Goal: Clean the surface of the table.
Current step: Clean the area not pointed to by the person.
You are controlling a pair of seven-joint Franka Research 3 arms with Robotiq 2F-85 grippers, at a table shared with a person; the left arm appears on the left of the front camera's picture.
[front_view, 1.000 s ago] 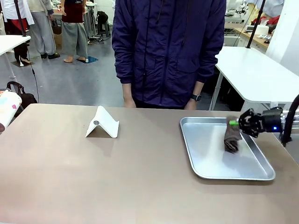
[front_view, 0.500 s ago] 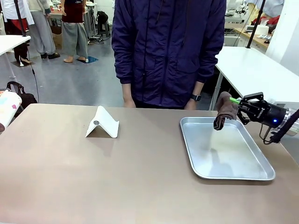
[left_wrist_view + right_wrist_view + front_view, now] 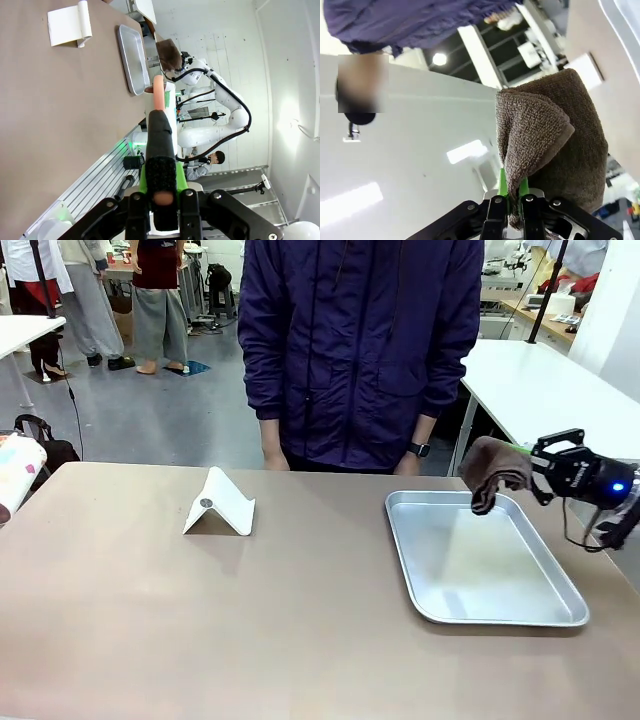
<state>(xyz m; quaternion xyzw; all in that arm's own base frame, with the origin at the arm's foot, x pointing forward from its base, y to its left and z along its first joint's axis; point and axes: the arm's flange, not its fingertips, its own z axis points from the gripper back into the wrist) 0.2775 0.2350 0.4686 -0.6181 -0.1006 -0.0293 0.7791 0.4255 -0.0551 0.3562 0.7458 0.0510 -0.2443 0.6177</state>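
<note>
The tan-brown table [image 3: 250, 620] spreads across the front view. Above the far edge of the silver tray [image 3: 480, 560] my right gripper [image 3: 535, 468] is shut on a brown towel [image 3: 490, 470], which hangs folded from its fingers. In the right wrist view the brown towel [image 3: 550, 145] is pinched between the green pads [image 3: 512, 200]. My left gripper [image 3: 162, 145] appears in the left wrist view with its fingers closed on a black object, held off the table's near side; the table [image 3: 45, 125] and tray [image 3: 132, 60] lie beyond it.
A folded white card stand [image 3: 220, 503] sits on the table left of centre. A person in a dark purple jacket [image 3: 360, 350] stands at the far edge. White-topped tables [image 3: 540, 390] stand behind on the right.
My right gripper lifted the brown towel out of the tray, raising it above the tray's far edge and shifting slightly right. The tray is now empty.
</note>
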